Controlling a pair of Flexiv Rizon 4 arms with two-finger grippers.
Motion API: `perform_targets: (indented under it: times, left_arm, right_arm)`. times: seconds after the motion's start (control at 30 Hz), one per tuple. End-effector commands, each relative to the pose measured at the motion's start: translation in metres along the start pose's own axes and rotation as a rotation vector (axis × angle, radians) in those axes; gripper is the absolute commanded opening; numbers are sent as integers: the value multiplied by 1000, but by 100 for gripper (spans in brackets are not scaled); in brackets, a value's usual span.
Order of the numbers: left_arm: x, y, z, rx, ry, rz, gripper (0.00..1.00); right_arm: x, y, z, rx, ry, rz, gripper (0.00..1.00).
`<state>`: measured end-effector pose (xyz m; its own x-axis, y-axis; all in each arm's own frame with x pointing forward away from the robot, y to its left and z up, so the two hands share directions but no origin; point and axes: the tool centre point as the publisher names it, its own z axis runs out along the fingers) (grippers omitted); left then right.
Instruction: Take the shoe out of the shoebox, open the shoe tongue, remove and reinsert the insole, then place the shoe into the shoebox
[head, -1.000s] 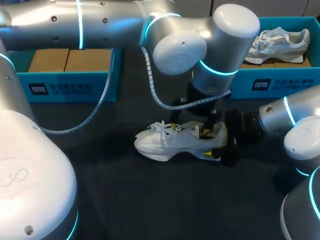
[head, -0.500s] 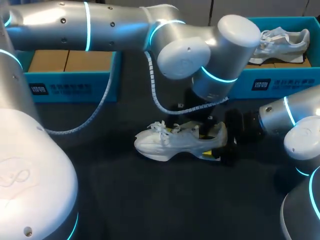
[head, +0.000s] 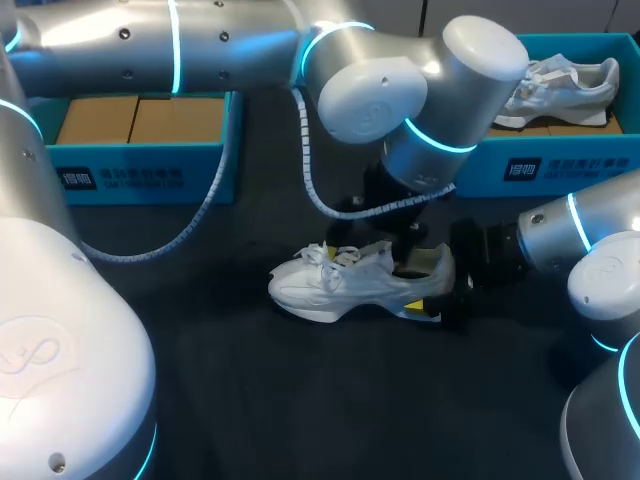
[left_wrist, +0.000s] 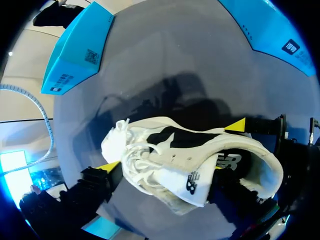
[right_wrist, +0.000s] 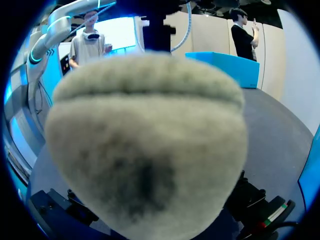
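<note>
Straddling white shoe (head: 345, 285) at centre frame with left gripper (left_wrist: 171, 146) splayed; propping heel (head: 437, 268) with right gripper (head: 452, 296), hold impossible to tell. Risks snagging laces (head: 325, 255), tipping it.

Left arm (head: 200, 45): chunky brushed silver, fat rounded joints, glowing cyan rings, tiny dark screws, a white coiled cable (head: 305, 165) strung along it, faint swirl logo on the base. Right arm (head: 580, 235), same finish.

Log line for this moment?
shoe on table | left gripper at its opening | right gripper shut on heel
</note>
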<state>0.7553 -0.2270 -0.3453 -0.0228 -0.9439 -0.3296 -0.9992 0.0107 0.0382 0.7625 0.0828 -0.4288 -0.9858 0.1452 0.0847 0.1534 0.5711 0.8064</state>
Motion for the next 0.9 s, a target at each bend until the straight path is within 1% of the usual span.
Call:
perform_targets:
  times: [0.03,0.07,0.1,0.17,0.3,0.37,0.5,0.67,0.73,0.9]
  left_arm:
    - [-13,3,-6,10,16,3,47]
    - [-16,4,-9,-2,33,15,34]
    - [-19,5,-12,-15,48,27,24]
    - [-24,7,-16,-6,58,31,0]
    - [-34,11,-19,-16,78,55,0]
    - [-41,13,-20,-50,108,76,0]
    - [-51,14,-19,-70,127,76,0]
    - [-60,17,-12,-76,132,66,0]
    - [-67,19,-9,-79,137,57,0]
    - [-80,23,3,-54,130,36,0]
  right_arm:
    - [0,-1,4,7,-2,2,0]
    - [0,-1,4,7,-2,2,0]
    - [0,-1,4,7,-2,2,0]
    - [0,-1,4,7,-2,2,0]
    - [0,-1,4,7,-2,2,0]
    - [0,-1,4,7,-2,2,0]
    - [0,-1,4,7,-2,2,0]
    - [0,-1,4,7,-2,2,0]
    - [0,-1,4,7,-2,2,0]
    - [0,-1,4,7,-2,2,0]
